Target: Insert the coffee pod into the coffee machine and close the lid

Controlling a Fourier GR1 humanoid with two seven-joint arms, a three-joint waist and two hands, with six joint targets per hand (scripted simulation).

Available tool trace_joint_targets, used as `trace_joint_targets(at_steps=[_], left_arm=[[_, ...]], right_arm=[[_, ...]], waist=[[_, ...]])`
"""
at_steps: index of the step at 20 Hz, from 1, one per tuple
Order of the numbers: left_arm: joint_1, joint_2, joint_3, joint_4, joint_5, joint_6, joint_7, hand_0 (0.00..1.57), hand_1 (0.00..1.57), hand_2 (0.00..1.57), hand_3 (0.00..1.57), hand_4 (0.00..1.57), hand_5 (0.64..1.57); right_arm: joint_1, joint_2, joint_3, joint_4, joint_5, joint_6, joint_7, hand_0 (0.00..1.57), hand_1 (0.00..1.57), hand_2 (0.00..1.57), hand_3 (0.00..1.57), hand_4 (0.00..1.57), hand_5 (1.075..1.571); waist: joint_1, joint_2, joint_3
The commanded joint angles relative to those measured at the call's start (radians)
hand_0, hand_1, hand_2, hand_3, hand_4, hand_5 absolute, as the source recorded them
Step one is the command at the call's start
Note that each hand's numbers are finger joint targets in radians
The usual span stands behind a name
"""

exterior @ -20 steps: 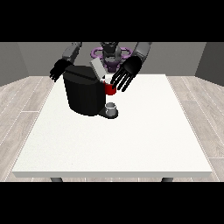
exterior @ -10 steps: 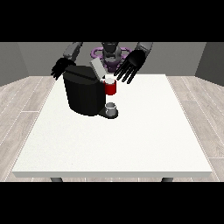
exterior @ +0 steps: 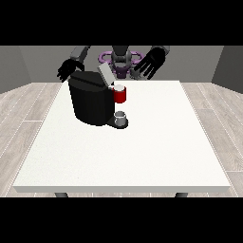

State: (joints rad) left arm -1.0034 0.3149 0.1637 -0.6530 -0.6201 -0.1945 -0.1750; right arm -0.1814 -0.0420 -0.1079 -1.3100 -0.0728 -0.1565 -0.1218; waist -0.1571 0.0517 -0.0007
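**Inspector:** Coffee pod: I cannot place it with certainty. A grey thing (exterior: 121, 116) stands on the base of the coffee machine (exterior: 92, 102), under the spout. It may be the pod or a cup; this view does not settle it.

**Assessor:** And the machine?

**Inspector:** It stands on the table (exterior: 142, 152), towards the robot's side. Its lid (exterior: 105, 74) is raised and tilted. A red thing at the machine (exterior: 120, 94) sits at the front, just above the grey thing.

**Assessor:** Hands?

**Inspector:** The hand at the view's right (exterior: 148, 64) is spread wide, holding nothing, raised near the robot and well apart from the grey thing, which lies lower and nearer the camera. The hand at the view's left (exterior: 66, 71) hangs behind the machine's far corner with fingers relaxed, holding nothing.

**Assessor:** Risks?

**Inspector:** In my judgement, three. The lid is open, so the task is not complete. A hand sweeping down to shut it could strike the machine's body and shove it. If the pod sits crooked inside, the lid may not seat.
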Motion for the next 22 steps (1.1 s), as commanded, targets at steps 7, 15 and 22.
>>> trace_joint_targets(at_steps=[7, 15, 22], left_arm=[[0.282, -0.158, 0.159, -0.005, 0.242, -0.042, -0.088, 0.00, 0.00, 0.00, 0.00, 0.00, 1.571], [0.362, -0.229, 0.200, -0.048, 0.343, -0.063, -0.058, 0.00, 0.00, 0.00, 0.00, 0.00, 1.571], [0.444, -0.267, 0.189, -0.150, 0.421, -0.126, -0.064, 0.00, 0.00, 0.00, 0.00, 0.06, 1.571]], right_arm=[[0.119, -0.074, 0.012, -0.063, 0.018, 0.049, 0.053, 0.00, 0.00, 0.00, 0.00, 0.37, 1.571], [0.014, -0.158, -0.003, -0.134, -0.031, 0.147, 0.131, 0.00, 0.00, 0.00, 0.00, 0.00, 1.571], [-0.042, -0.140, 0.033, -0.127, 0.012, 0.136, 0.130, 0.00, 0.00, 0.00, 0.00, 0.00, 1.571]], waist=[[0.126, -0.252, -0.0003], [0.209, -0.292, 0.0006], [0.295, -0.256, 0.0009]])
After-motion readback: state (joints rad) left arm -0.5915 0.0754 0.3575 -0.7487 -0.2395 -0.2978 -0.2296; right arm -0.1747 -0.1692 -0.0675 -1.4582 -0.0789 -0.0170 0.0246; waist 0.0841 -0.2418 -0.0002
